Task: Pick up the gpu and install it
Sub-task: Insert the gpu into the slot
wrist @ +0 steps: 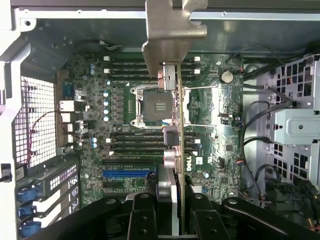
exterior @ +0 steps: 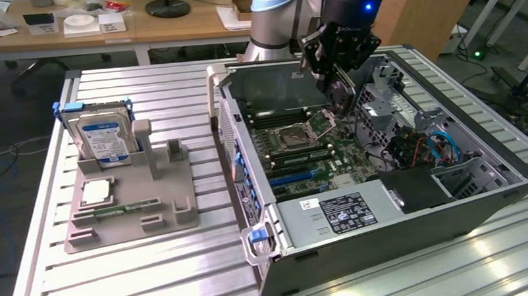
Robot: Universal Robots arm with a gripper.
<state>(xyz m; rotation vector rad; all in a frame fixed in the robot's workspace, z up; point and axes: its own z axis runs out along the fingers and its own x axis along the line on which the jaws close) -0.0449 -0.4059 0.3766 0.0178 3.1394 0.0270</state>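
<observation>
Carrying stage: jaws clenched on the gpu (wrist: 169, 77), held edge-on above the motherboard (exterior: 308, 146); insertion, I'd judge, calls for aligning its edge with that board's blue slot (wrist: 125, 175).

A: Quick count, desk (exterior: 145, 277)?
B: One computer case (exterior: 476, 200), one grey holder (exterior: 161, 221).
A: On the holder?
B: One hard drive (exterior: 103, 139), one processor chip (exterior: 96, 192), one memory stick (exterior: 126, 209).
A: Rest?
B: One gpu (wrist: 172, 35), one arm (exterior: 273, 22).
</observation>
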